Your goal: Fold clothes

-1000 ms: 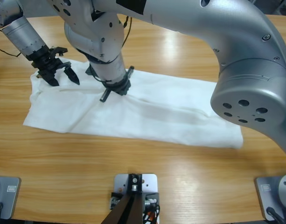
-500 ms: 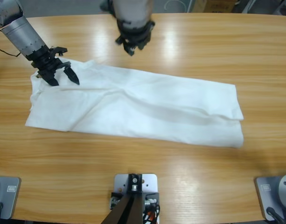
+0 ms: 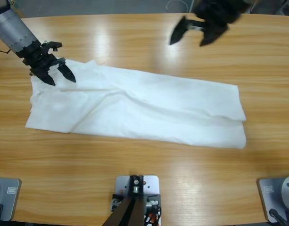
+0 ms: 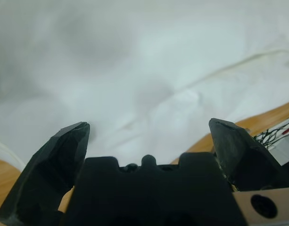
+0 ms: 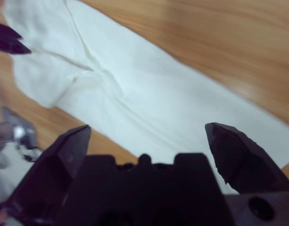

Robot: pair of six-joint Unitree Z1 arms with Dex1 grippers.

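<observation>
My left pincer hangs spread and empty over the upper left corner of the plain white cotton T-shirt, which lies as a long folded band across the long wooden table. I judge it is rising away from that rumpled corner, leaving the cloth as it lies. My right pincer is also released, grasping nothing, raised above bare wood beyond the shirt's far edge, clear of the cloth. The table top is glossy, with light glare; little of the room shows.
</observation>
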